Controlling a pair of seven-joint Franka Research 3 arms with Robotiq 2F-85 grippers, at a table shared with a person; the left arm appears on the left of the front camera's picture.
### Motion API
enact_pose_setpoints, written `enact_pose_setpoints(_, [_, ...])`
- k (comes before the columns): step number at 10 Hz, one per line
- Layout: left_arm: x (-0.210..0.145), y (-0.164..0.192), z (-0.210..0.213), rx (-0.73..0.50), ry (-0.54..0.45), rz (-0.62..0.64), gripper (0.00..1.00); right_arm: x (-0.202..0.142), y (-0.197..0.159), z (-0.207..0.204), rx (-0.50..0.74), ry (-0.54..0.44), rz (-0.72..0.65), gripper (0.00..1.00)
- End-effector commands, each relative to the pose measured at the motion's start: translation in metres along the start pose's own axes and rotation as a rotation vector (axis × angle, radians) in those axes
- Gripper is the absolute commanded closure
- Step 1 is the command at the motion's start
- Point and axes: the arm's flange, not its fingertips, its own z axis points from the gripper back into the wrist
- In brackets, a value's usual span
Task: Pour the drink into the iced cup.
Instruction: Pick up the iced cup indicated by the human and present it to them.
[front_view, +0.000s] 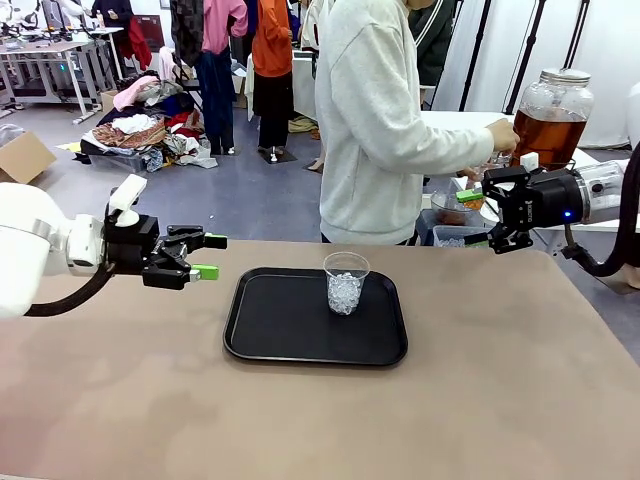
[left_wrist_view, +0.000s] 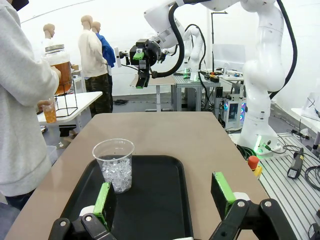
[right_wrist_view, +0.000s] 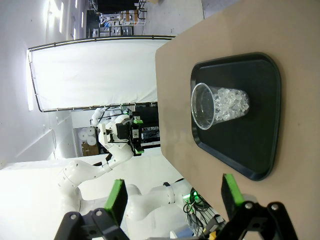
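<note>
The iced cup (front_view: 346, 283), clear plastic with ice in its lower part, stands upright on a black tray (front_view: 280, 340). The drink (front_view: 548, 135) is amber liquid in a big glass jar with a metal lid on a side table behind the person. The person's hand (front_view: 503, 135) is at the jar, and the other hand holds a small cup of amber liquid (left_wrist_view: 49, 112) below it. My left gripper (front_view: 205, 256) hovers open left of the tray, aimed at the iced cup (left_wrist_view: 114, 165). My right gripper (front_view: 480, 215) hangs open beyond the table's far right, away from the iced cup (right_wrist_view: 220, 105).
The brown table (front_view: 480, 400) has bare room around the tray (left_wrist_view: 155, 200) on all sides. The person in a pale sweater (front_view: 375, 120) stands at the far edge, turned toward the jar (left_wrist_view: 57, 70). A pile of clothes (front_view: 140, 130) lies on the floor farther back.
</note>
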Motion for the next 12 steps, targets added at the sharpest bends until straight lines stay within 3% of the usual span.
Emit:
enact_pose_setpoints(1, [0.0016, -0.002, 0.0002, 0.003, -0.004, -0.01, 0.0, 0.0002, 0.0017, 0.0001, 0.002, -0.001, 0.004, 0.0])
enact_pose_setpoints(12, [0.0016, -0.002, 0.0002, 0.003, -0.004, -0.01, 0.0, 0.0002, 0.0017, 0.0001, 0.002, -0.001, 0.004, 0.0])
